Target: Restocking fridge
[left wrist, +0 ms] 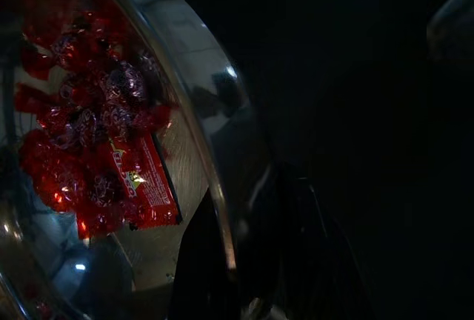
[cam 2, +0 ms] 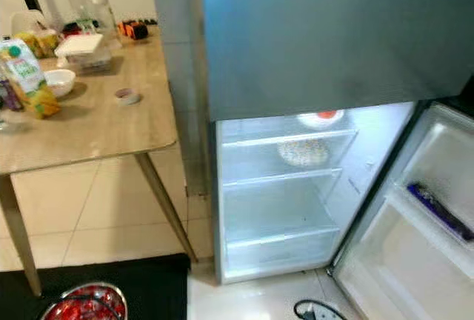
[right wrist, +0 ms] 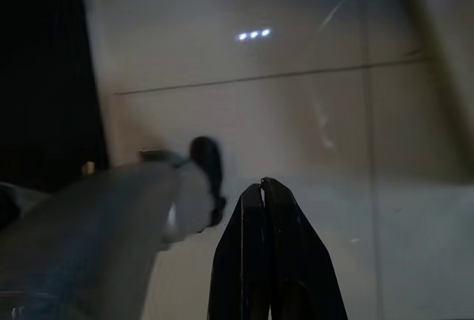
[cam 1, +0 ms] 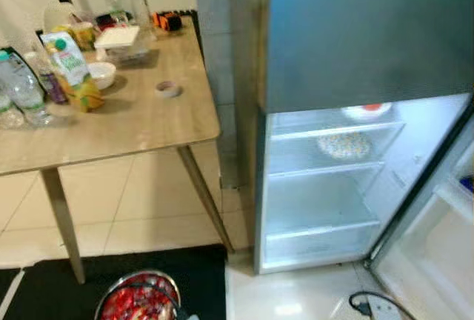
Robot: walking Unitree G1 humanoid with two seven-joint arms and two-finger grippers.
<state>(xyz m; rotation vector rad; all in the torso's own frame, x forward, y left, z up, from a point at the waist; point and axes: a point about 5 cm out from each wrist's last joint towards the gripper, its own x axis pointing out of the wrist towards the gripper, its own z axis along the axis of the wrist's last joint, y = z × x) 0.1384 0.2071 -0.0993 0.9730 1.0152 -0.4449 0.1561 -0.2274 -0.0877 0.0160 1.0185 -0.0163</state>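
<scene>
A shiny metal bowl (cam 1: 138,297) heaped with red wrapped sweets (left wrist: 96,157) hangs low at the bottom of the head views, over a black mat. In the left wrist view my left gripper (left wrist: 231,264) is shut on the bowl's rim (left wrist: 215,187), one dark finger inside it and one outside. My right gripper (right wrist: 263,190) is shut with nothing in it and points down at pale floor tiles. The fridge (cam 1: 355,46) stands ahead to the right with its lower door (cam 2: 415,246) swung open. Inside, a patterned dish (cam 1: 344,144) lies on a lit shelf and a red-and-white item (cam 1: 366,110) sits above it.
A wooden table (cam 1: 141,124) on the left carries water bottles (cam 1: 22,90), a juice carton (cam 1: 70,68), a small white bowl (cam 1: 101,74), a tape roll (cam 1: 168,88) and a lidded container (cam 1: 122,41). A white part and black cable (cam 1: 372,306) of my right arm show before the fridge.
</scene>
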